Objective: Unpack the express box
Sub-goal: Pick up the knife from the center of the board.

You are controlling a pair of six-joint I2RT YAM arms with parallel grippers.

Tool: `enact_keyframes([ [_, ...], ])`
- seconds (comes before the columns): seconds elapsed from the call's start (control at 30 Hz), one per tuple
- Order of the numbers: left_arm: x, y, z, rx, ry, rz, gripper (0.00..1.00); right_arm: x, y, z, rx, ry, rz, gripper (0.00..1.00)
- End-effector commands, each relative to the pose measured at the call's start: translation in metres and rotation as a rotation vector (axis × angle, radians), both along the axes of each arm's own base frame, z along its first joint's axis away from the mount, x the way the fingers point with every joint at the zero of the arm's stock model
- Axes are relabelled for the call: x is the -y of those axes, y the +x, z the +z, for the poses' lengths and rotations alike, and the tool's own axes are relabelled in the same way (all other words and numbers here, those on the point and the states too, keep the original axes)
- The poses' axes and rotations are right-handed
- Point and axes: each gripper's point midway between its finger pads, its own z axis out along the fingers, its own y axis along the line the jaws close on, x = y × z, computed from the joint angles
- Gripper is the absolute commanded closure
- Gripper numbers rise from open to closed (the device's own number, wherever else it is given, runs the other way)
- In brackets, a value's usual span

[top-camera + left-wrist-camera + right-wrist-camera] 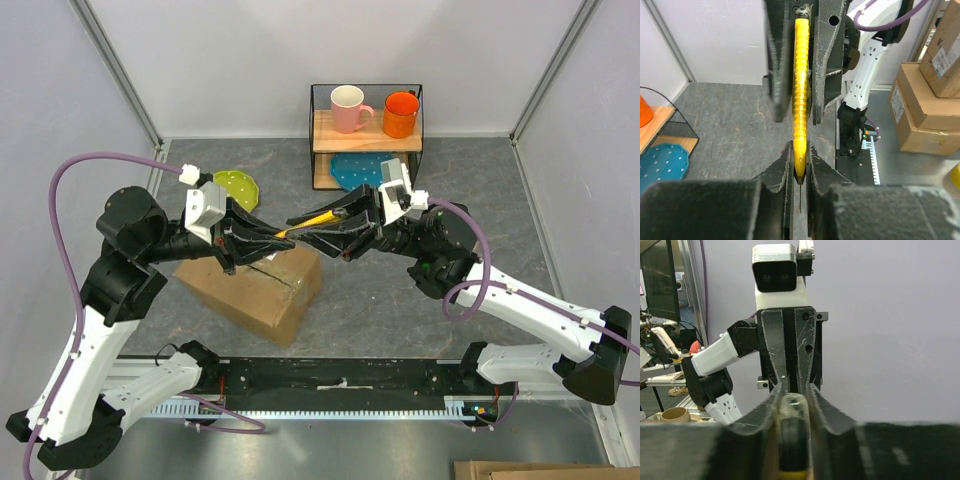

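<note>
The express box (pixel 255 290) sat on the table left of centre, just in front of the left arm, turned at an angle to the table edge. As far as the overhead view showed, its top was not yet opened, and a dark line ran along the seam. Just above its far edge a ribbed yellow tool (pixel 799 100) hung in the air between the two arms. I took it for a box cutter.

The right gripper (pixel 801 60) was letting go of the tool's upper length. The left gripper (pixel 800 159) had its fingers drawn in close on the pointed end and looked to be touching it on both sides, so only the left gripper seemed to have a grip.

I judged the step to be a handover of the tool from one arm to the other — the unpacking itself had not begun. The next move called for the right gripper to finish letting go cleanly without twisting the tool, and then for the tool's tip to go down onto the seam.
</note>
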Motion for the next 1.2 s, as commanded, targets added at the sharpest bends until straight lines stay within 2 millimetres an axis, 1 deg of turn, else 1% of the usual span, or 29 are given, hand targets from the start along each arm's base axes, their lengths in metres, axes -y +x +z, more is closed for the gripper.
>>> enact_keyframes([
  [0.0,-0.002,-0.022,0.009,0.044,-0.010,-0.098,0.98,0.006,0.001,0.017,0.028,0.029,-0.010,0.63],
  [0.07,-0.001,-0.023,0.012,0.031,-0.020,-0.102,0.98,0.003,0.002,0.014,0.022,0.024,0.001,0.58],
  [0.17,0.000,-0.021,0.013,0.027,-0.023,-0.101,0.98,-0.002,0.001,0.010,0.018,0.013,0.020,0.54],
  [0.37,0.000,-0.020,0.013,0.020,-0.029,-0.088,0.98,-0.010,0.001,0.005,0.016,-0.002,0.037,0.49],
  [0.47,0.000,-0.019,0.014,0.019,-0.031,-0.084,0.98,-0.014,0.003,0.003,0.013,-0.008,0.034,0.51],
  [0.53,0.000,-0.019,0.014,0.022,-0.032,-0.082,0.98,-0.015,0.005,0.003,0.009,-0.007,0.031,0.58],
  [0.57,0.000,-0.019,0.013,0.011,-0.033,-0.086,0.98,-0.016,0.005,0.003,0.008,-0.006,0.032,0.67],
  [0.63,0.000,-0.020,0.013,0.009,-0.035,-0.089,0.98,-0.019,0.006,0.002,0.004,-0.008,0.033,0.76],
  [0.67,0.000,-0.020,0.011,0.001,-0.034,-0.093,0.98,-0.019,0.006,0.004,0.008,-0.003,0.033,0.83],
  [0.73,0.000,-0.020,0.008,-0.008,-0.031,-0.091,0.98,-0.020,0.006,0.006,0.009,0.008,0.034,0.92],
  [0.77,0.001,-0.019,0.003,-0.015,-0.022,-0.091,0.98,-0.019,0.007,0.007,0.006,0.014,0.031,1.00],
  [0.8,0.001,-0.018,0.000,-0.012,-0.014,-0.088,0.94,-0.019,0.009,0.007,-0.002,0.016,0.018,1.00],
  [0.83,0.000,-0.014,-0.003,-0.007,-0.004,-0.070,0.84,-0.018,0.012,0.007,-0.008,0.016,0.000,1.00],
  [0.87,-0.002,-0.010,-0.012,0.020,0.030,-0.045,0.59,-0.017,0.016,0.003,-0.016,0.008,-0.024,1.00],
  [0.9,-0.003,-0.004,-0.016,0.035,0.048,-0.013,0.49,-0.014,0.022,-0.001,-0.042,-0.004,-0.066,1.00],
  [0.93,-0.007,0.007,-0.020,0.048,0.069,0.054,0.42,-0.011,0.026,-0.005,-0.035,-0.012,-0.106,1.00],
  [0.97,-0.010,0.011,-0.025,0.091,0.102,0.079,0.36,-0.008,0.032,-0.011,-0.044,-0.025,-0.143,1.00],
  [1.0,-0.012,0.015,-0.028,0.107,0.119,0.100,0.33,-0.005,0.037,-0.025,-0.073,-0.063,-0.181,1.00],
  [1.03,-0.015,0.021,-0.030,0.156,0.141,0.124,0.31,-0.001,0.047,-0.032,-0.090,-0.076,-0.239,1.00],
  [1.07,-0.017,0.021,-0.030,0.180,0.155,0.132,0.28,0.002,0.057,-0.050,-0.120,-0.112,-0.279,1.00],
  [1.1,-0.019,0.023,-0.038,0.177,0.183,0.138,0.26,0.009,0.060,-0.053,-0.132,-0.111,-0.308,1.00],
  [1.13,-0.022,0.025,-0.042,0.194,0.206,0.152,0.25,0.013,0.069,-0.058,-0.160,-0.110,-0.353,1.00],
  [1.17,-0.024,0.029,-0.047,0.259,0.242,0.156,0.24,0.016,0.076,-0.074,-0.189,-0.139,-0.383,1.00],
])
